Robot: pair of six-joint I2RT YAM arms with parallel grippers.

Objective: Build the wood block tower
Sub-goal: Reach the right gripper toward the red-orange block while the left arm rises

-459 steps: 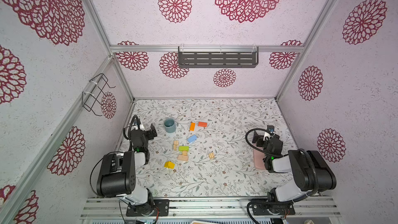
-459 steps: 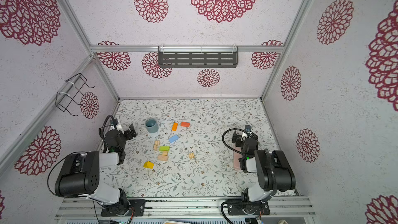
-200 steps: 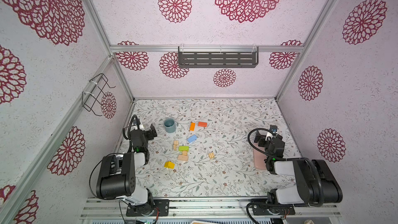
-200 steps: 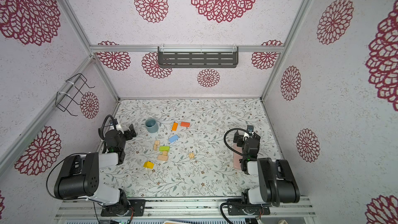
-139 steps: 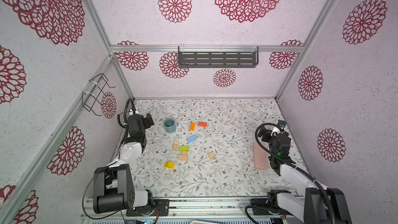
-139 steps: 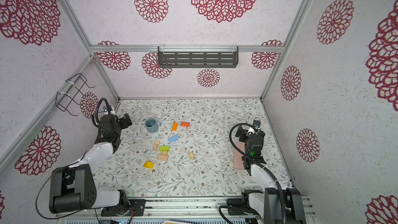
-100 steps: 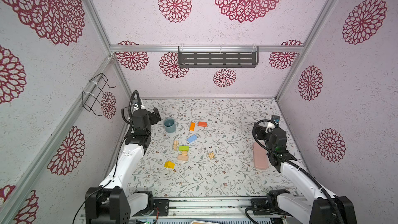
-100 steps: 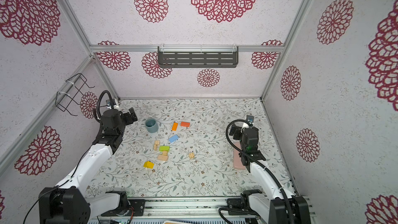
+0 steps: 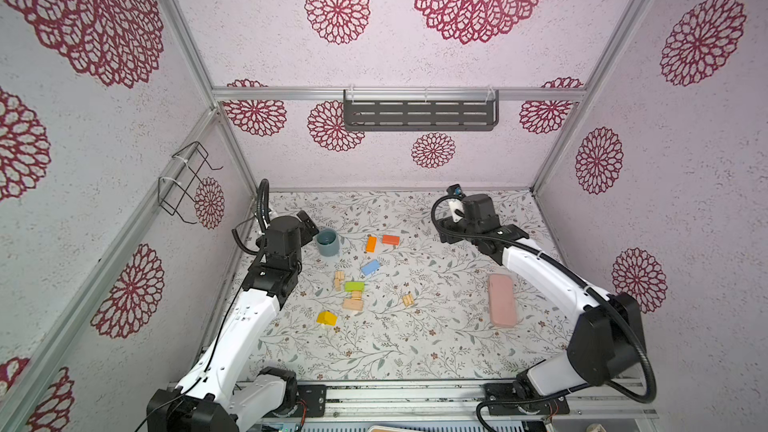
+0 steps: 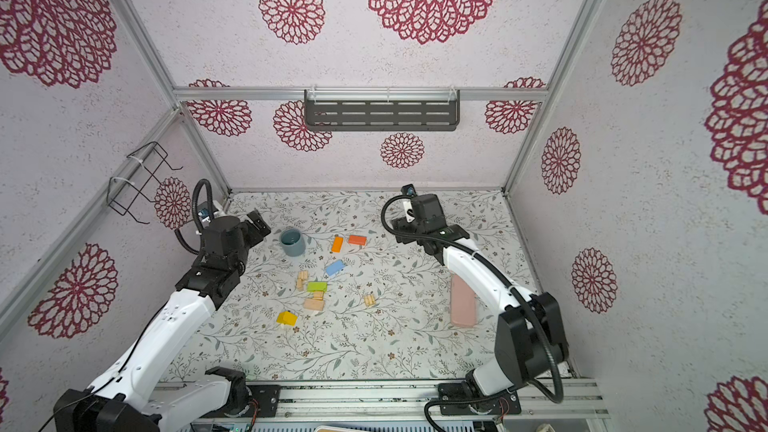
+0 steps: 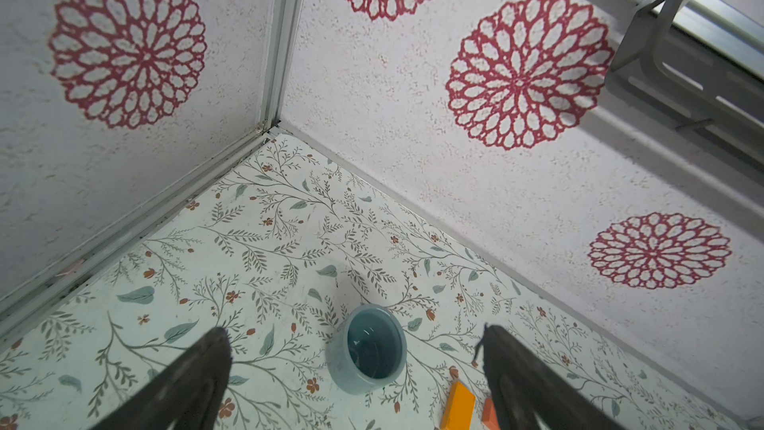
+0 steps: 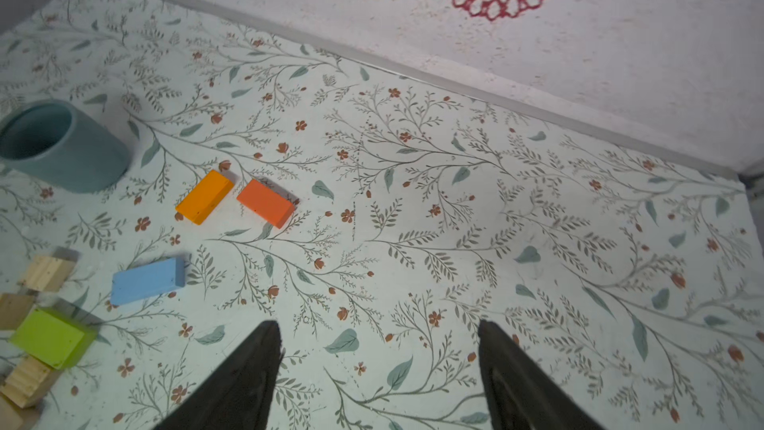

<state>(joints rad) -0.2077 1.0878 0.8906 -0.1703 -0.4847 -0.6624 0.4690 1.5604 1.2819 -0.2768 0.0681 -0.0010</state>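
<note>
yellow block (image 9: 326,318) nearest the front | green block (image 9: 354,286) maybe stacked on plain wood blocks (image 9: 352,304), too small to be sure | blue block (image 9: 371,268), orange block (image 9: 371,243), red block (image 9: 390,239) loose beyond | left gripper (image 11: 353,330) spread wide, empty, near mug (image 9: 328,242) | right gripper (image 12: 376,324) fingers apart, empty, over bare table | risk: a low reach clips the mug or scatters blocks

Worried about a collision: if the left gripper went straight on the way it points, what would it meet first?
Most likely the back wall, or the table near its foot: the open left gripper points out over the grey-blue mug. Depth is unclear.
</note>
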